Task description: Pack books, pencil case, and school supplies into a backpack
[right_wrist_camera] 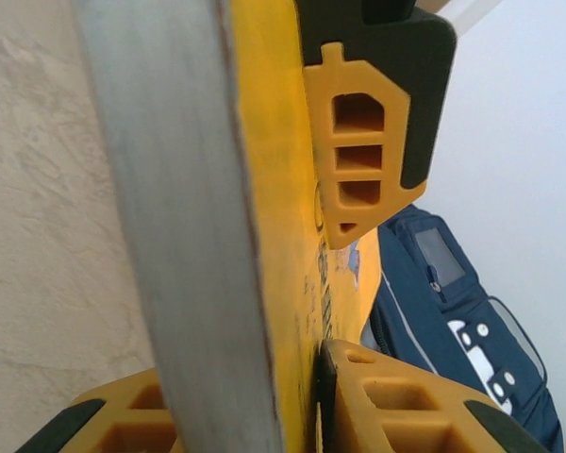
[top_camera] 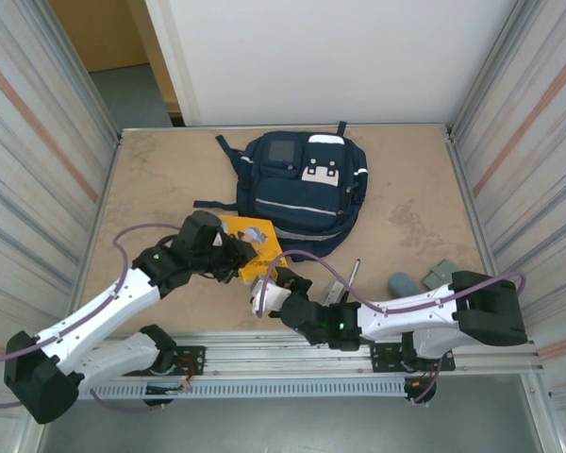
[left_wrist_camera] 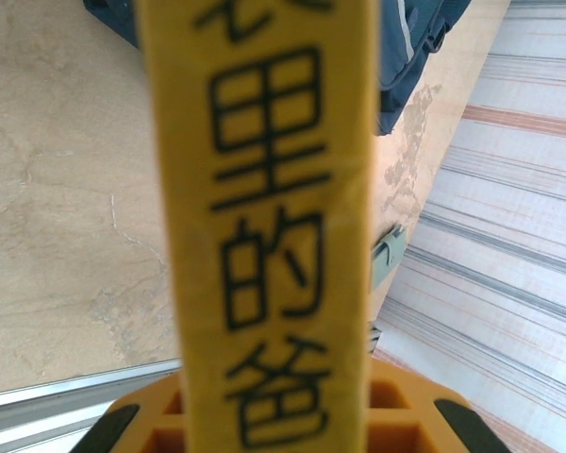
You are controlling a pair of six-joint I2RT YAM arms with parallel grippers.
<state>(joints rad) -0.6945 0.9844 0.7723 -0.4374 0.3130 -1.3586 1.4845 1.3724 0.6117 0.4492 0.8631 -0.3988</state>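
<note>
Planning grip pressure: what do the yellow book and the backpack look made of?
The book: paper, with a thin smooth yellow cover, printed black characters and grey page edges; it probably bends. The backpack: soft navy fabric, matte, with folds and seams; likely synthetic.

yellow book (top_camera: 252,238) tilted, near navy backpack (top_camera: 302,189)

You are looking at a tan, scuffed table (top_camera: 170,179) that is carrying a navy backpack (top_camera: 302,189), lying flat toward its far edge. A black pen (top_camera: 355,272) is lying nearer the front, right of centre. A grey-blue pencil case (top_camera: 403,283) and a grey-green item (top_camera: 441,273) are sitting just beside each other further right.
</note>
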